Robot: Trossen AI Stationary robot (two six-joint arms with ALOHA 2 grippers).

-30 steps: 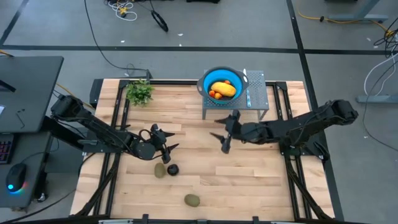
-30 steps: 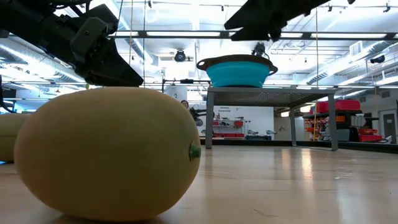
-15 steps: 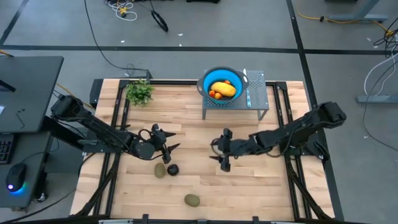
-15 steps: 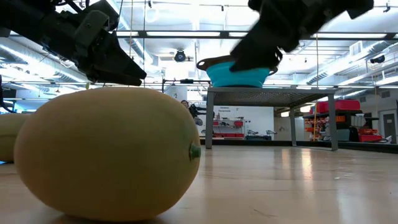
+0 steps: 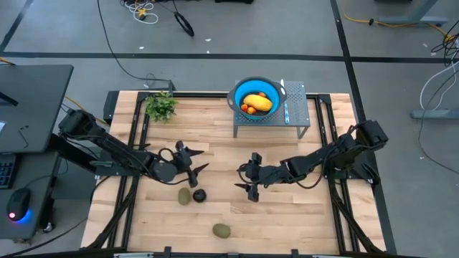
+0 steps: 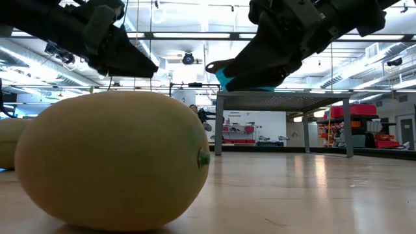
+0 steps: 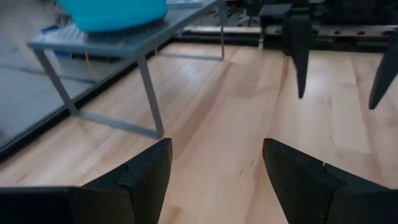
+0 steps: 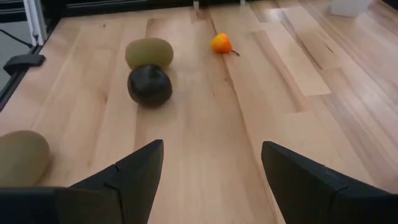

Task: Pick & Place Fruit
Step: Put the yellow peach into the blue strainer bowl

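Observation:
On the table lie an olive-green oval (image 5: pixel 185 196) with the blackish round fruit (image 5: pixel 199 194) beside it, and a second olive oval (image 5: pixel 221 230) nearer the near edge, which fills the low view (image 6: pixel 110 159). The right wrist view shows the oval (image 8: pixel 149 53), the black one (image 8: pixel 150 85) and a tiny orange fruit (image 8: pixel 221 43) beyond them. The yellow-orange piece (image 5: pixel 257 102) and small orange-red ones (image 5: pixel 246 109) lie in the blue bowl (image 5: pixel 271 88). My left gripper (image 5: pixel 190 161) is open above the pair. My right gripper (image 5: pixel 251 178) is open, to their right.
The blue bowl stands on a grey metal stand (image 5: pixel 297 118) at the far side, with a pale striped strip (image 5: pixel 285 100) on it. A leafy plant sprig (image 5: pixel 161 106) lies at the far left corner. Bare wood (image 5: pixel 287 215) lies near and right of my right gripper.
My right gripper has moved from just in front of the stand toward the table's near left, closer to the black fruit and the olive oval, and has come down lower. It has stayed open. The fruit has not moved.

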